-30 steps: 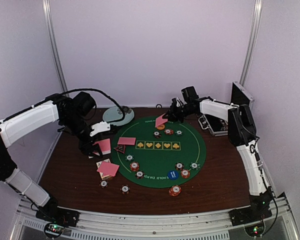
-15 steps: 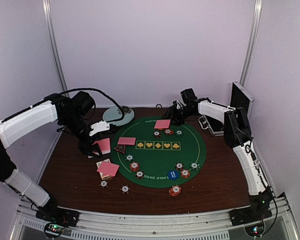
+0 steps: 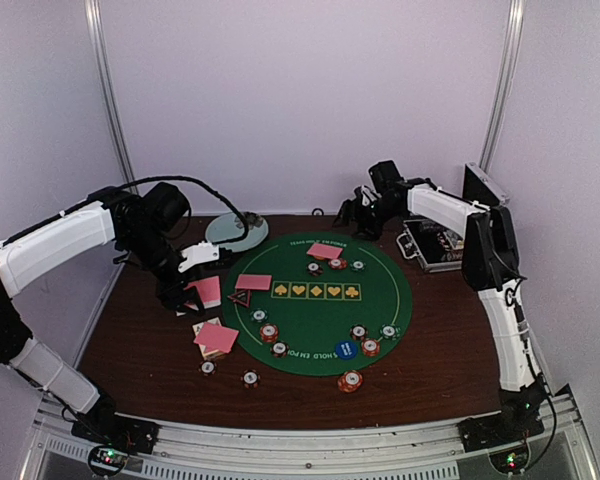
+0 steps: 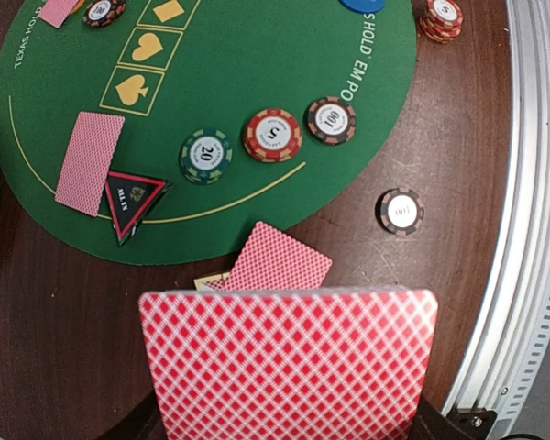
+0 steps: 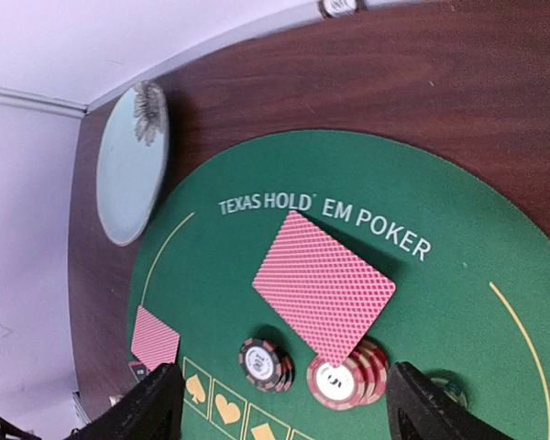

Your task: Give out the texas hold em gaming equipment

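On the left side of the table, my left gripper (image 3: 193,292) is shut on a deck of pink-backed cards (image 4: 289,367), held above the wood. My right gripper (image 5: 289,408) hangs open above the far edge of the green poker mat (image 3: 380,300). Below it one pink-backed card (image 5: 323,286) lies face down, its corner resting on a red chip stack (image 5: 344,378), with a dark chip (image 5: 264,362) beside it. Another card (image 3: 253,282) and the red-black triangle marker (image 3: 240,297) lie at the mat's left edge. Two loose cards (image 3: 216,338) lie off the mat. The blue button (image 3: 345,349) sits near the front.
Striped chips lie scattered over the mat (image 3: 269,332) and on the wood in front (image 3: 350,381). A pale blue-green plate (image 3: 236,231) stands at the back left. The open silver-and-black case (image 3: 435,245) stands at the back right, near my right arm.
My right gripper has opened and let its card drop flat onto the mat's far edge, then pulled up and back. The left arm and its deck have not moved.
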Robot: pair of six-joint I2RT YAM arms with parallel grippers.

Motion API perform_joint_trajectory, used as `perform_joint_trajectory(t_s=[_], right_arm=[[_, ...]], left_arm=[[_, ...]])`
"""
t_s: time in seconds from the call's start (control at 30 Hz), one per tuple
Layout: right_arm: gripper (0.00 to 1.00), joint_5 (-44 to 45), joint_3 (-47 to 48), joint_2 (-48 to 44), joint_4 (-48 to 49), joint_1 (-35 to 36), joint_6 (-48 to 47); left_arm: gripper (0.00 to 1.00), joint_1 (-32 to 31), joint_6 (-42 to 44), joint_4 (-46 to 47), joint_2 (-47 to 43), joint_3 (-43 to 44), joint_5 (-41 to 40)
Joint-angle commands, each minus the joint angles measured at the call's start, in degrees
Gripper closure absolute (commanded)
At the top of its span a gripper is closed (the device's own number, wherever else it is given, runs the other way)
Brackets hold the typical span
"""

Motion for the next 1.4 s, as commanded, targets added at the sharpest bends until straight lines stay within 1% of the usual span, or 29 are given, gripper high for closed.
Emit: perform_joint_trajectory(t_s=[0.0, 0.17, 0.23, 0.4, 0.47, 0.53, 0.63, 0.87, 0.97, 1.1, 1.37], right_arm=[[0.18, -2.07, -6.3, -10.01, 3.82, -0.09, -1.1], [0.05, -6.49, -20.74, -20.41, 12.11, 4.2, 1.41], [0.01, -8.58, -27.29, -24.38, 16.9, 6.87, 4.67], [0.0, -12.44, -43.97, -32.47, 30.98, 14.68, 15.27], [0.01, -12.59, -47.97, -34.27, 36.07, 17.63, 18.67], [0.0, -12.68, -49.96, -34.88, 38.59, 20.53, 20.99], [0.01, -12.87, -50.98, -34.31, 42.74, 24.29, 24.18], [0.04, -14.09, -46.89, -28.72, 49.33, 30.21, 29.22], [0.06, -14.33, -44.14, -25.99, 50.83, 31.41, 30.78], [0.11, -15.08, -42.23, -22.92, 55.58, 32.48, 33.93], [0.15, -15.55, -38.83, -19.19, 58.32, 33.9, 36.25]], left_arm=[[0.93, 0.18, 0.2, 0.78, -1.87, 0.34, 0.53], [0.93, 0.18, 0.13, 0.9, -1.82, 0.84, 0.33], [0.93, 0.18, 0.29, 0.92, -1.81, 1.37, -0.44], [0.93, 0.18, -0.03, 0.92, -1.56, 1.54, 0.46], [0.93, 0.18, -0.59, 1.44, -1.31, 1.22, 0.44], [0.93, 0.18, -0.82, 2.12, -1.26, 0.71, 0.53], [0.93, 0.21, -1.27, 2.61, -0.74, 0.92, 0.92], [0.93, 0.18, -2.1, 2.65, 0.33, 1.87, 2.51], [0.93, 0.18, -2.41, 2.81, 0.51, 2.17, 2.98], [0.93, 0.18, -2.96, 2.83, 0.53, 2.98, 3.22], [0.93, 0.18, -3.05, 2.84, 0.53, 3.23, 3.67]])
